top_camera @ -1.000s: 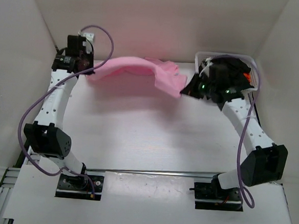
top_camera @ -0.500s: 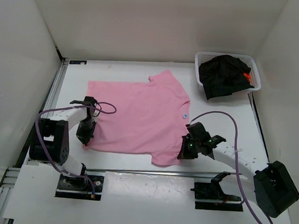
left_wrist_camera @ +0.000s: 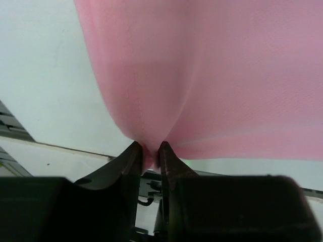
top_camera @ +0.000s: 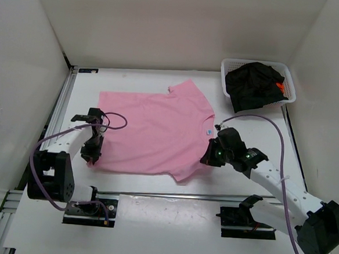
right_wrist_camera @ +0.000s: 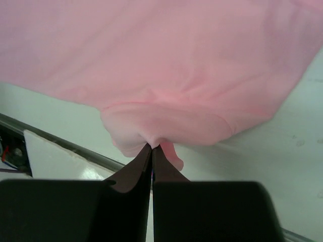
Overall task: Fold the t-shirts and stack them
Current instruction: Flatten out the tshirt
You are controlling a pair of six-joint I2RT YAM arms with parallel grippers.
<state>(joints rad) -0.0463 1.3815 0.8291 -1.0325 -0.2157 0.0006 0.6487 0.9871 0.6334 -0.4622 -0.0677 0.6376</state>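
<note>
Seen from above, the pink t-shirt (top_camera: 154, 132) lies spread flat mid-table. The black t-shirt (top_camera: 253, 83) and orange t-shirt (top_camera: 280, 86) sit in the basket (top_camera: 226, 66) at far right. Only the wrist views show the left gripper (left_wrist_camera: 150, 151) partly open and the right gripper (right_wrist_camera: 152, 148) pinched shut on the pink shirt's near edge. The right gripper has moved slightly farther away since half a second ago.

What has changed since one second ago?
The left gripper and right gripper drew the pink t-shirt from the far side toward the near edge and spread it flat; the right one stays shut on it while the left one opens. The basket and black t-shirt did not move.
</note>
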